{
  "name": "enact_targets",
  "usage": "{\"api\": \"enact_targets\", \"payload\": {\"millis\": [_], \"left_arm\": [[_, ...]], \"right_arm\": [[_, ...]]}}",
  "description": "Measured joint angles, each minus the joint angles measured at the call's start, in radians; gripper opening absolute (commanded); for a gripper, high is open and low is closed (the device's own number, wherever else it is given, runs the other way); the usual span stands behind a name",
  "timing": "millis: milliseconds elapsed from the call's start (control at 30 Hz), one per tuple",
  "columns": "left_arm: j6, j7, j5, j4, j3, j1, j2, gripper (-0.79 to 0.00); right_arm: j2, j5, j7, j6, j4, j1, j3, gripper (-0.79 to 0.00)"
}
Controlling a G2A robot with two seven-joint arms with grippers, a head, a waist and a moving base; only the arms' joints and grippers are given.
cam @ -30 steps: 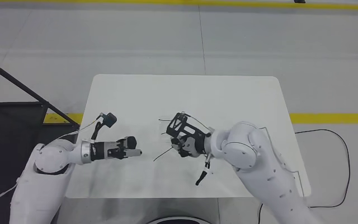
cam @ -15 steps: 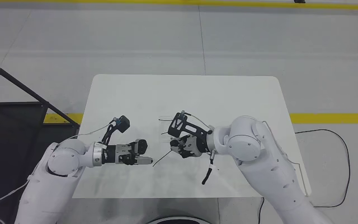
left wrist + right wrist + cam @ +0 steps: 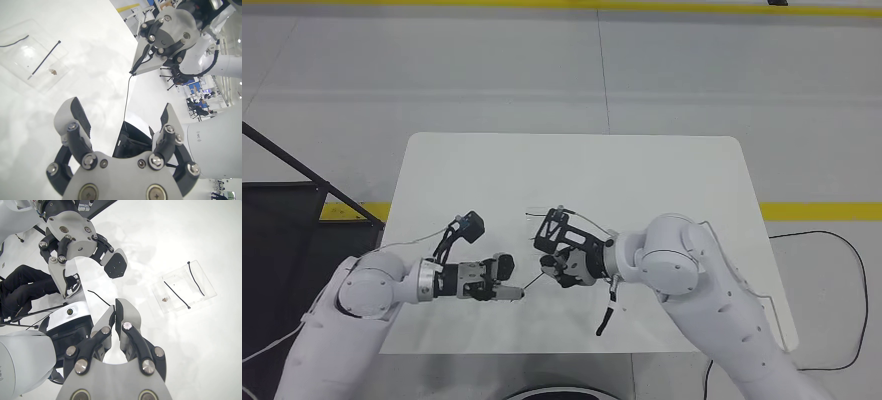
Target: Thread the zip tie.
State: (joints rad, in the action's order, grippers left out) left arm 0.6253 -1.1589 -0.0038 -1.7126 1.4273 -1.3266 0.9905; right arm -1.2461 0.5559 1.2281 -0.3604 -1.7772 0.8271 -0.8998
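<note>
The white table (image 3: 672,170) takes up the middle of the top view. At its lower left an arm comes in from the frame's bottom edge, and its wrist view shows it to be the left one. The left gripper (image 3: 122,102) points toward the right of the frame. Its jaws stand wide open with nothing in them, and one dark-padded finger (image 3: 80,115) sits well apart from the other.

Just right of it, near the lower centre of the top view, the black zip tie (image 3: 533,283) slants up toward the right. It is a thin strip held at one end. Its free end reaches into the gap between the left gripper's open fingers, and as far as the wrist views show it touches neither pad.

Right of the tie is the right gripper (image 3: 115,308), pointing toward the frame's left. Its jaws are pressed together on the tie's other end, with only a short stub pinched between the pads. The two grippers face each other tip to tip, close but apart.

At the centre right of the right wrist view a clear tray (image 3: 186,289) lies flat on the table. It holds two more black ties, one straight (image 3: 176,294) and one slightly curved (image 3: 195,278). A small brown scrap (image 3: 164,299) lies there too.
</note>
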Motion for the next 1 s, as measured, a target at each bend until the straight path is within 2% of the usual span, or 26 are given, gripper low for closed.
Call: {"api": "enact_targets", "payload": {"millis": [33, 133, 567, 1000], "left_arm": [[0.001, 0.004, 0.004, 0.003, -0.006, 0.003, 0.000, -0.400], [0.002, 0.015, 0.014, 0.010, -0.026, 0.010, -0.001, -0.422], [0.023, 0.073, -0.014, 0.032, -0.074, 0.023, -0.005, -0.449], [0.041, 0.060, -0.059, 0.058, -0.104, 0.045, -0.013, -0.508]], "right_arm": [[0.000, 0.000, 0.000, 0.001, 0.001, -0.002, 0.003, -0.785], [0.000, -0.006, 0.000, -0.001, 0.006, -0.009, 0.011, -0.785], [0.002, -0.008, -0.001, -0.003, 0.011, -0.029, 0.048, -0.785], [0.004, -0.005, -0.010, 0.003, 0.012, -0.040, 0.073, -0.785]]}}
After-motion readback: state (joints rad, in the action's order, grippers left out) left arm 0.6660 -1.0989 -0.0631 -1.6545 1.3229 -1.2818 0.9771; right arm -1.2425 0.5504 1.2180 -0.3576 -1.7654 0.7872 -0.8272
